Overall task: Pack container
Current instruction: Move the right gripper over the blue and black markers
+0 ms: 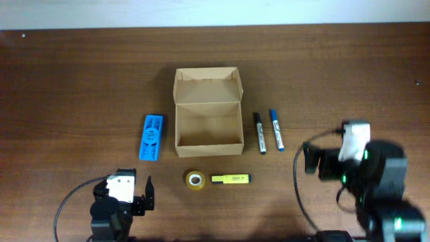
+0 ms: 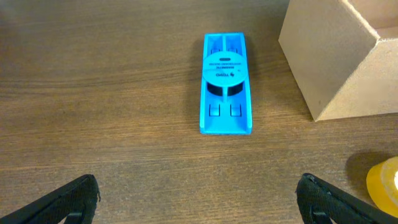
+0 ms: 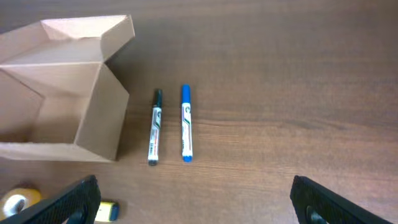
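Observation:
The tan cardboard container [image 1: 208,114] stands open and empty at the table's middle, its flap lid folded back; it also shows in the left wrist view [image 2: 339,59] and the right wrist view [image 3: 62,93]. A flat blue plastic object [image 1: 151,138] lies left of it [image 2: 226,84]. A black marker [image 1: 259,132] and a blue marker [image 1: 276,129] lie right of it [image 3: 154,127] [image 3: 186,123]. A yellow tape roll [image 1: 195,179] and a yellow highlighter [image 1: 231,179] lie in front. My left gripper [image 2: 199,202] and right gripper [image 3: 196,199] are both open, empty, above the table.
The wooden table [image 1: 67,87] spreads around the objects. A pale wall edge [image 1: 215,10] runs along the far side. Black cables loop near both arm bases at the front.

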`<control>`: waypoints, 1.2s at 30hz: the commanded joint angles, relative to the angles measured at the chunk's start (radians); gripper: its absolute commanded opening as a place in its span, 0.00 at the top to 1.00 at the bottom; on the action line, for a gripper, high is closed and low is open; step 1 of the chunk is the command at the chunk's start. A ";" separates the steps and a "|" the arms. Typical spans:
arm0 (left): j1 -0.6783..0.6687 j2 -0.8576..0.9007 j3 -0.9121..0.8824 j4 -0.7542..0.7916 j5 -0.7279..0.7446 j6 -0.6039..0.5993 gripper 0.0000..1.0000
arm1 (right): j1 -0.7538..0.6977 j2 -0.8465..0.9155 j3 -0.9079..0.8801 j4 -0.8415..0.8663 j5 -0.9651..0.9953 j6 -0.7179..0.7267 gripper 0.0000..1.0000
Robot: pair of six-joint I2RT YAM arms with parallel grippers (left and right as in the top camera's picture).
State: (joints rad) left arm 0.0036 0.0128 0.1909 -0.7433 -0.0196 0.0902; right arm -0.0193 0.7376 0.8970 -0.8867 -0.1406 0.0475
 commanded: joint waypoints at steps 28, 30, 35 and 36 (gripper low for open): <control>0.006 -0.006 -0.007 -0.001 -0.011 0.017 0.00 | 0.126 1.273 0.578 -0.126 0.038 0.041 0.01; 0.006 -0.006 -0.007 -0.001 -0.011 0.016 0.00 | 0.147 1.297 0.578 -0.114 0.084 0.060 0.01; 0.006 -0.006 -0.007 -0.001 -0.011 0.017 0.00 | 0.178 1.328 0.578 -0.107 0.144 0.066 0.01; 0.006 -0.006 -0.007 -0.001 -0.011 0.016 0.00 | 0.178 1.330 0.578 -0.107 0.146 0.066 0.02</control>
State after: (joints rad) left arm 0.0036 0.0120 0.1905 -0.7441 -0.0196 0.0902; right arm 0.1490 2.0548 1.4567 -0.9958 -0.0574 0.1024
